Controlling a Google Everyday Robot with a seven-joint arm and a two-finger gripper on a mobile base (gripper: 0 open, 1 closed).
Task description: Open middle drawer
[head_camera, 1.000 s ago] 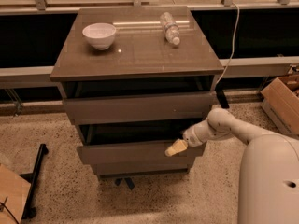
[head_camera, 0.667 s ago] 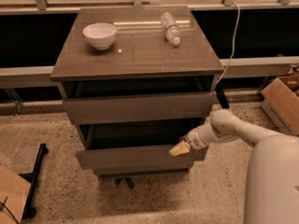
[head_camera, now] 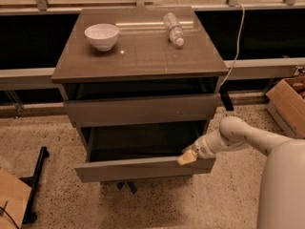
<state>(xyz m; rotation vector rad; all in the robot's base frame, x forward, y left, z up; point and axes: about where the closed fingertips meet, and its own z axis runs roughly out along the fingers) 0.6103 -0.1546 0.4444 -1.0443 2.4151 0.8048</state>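
Middle drawer (head_camera: 143,168) standing well out, with the gripper (head_camera: 188,157) at its right end.

The drawer front juts past the table's front edge, further than the top drawer (head_camera: 138,109) above it, so the task looks largely done. The gripper sits at the top lip of the front, just inside its right corner (with no handle, that lip is probably the only place to pull from). I cannot tell how far open it is, but it most likely has the lip between its fingers. A white bowl (head_camera: 102,36) sits near the table's back left corner and a bottle (head_camera: 174,28) lies towards the back right corner, both clear of the pull.
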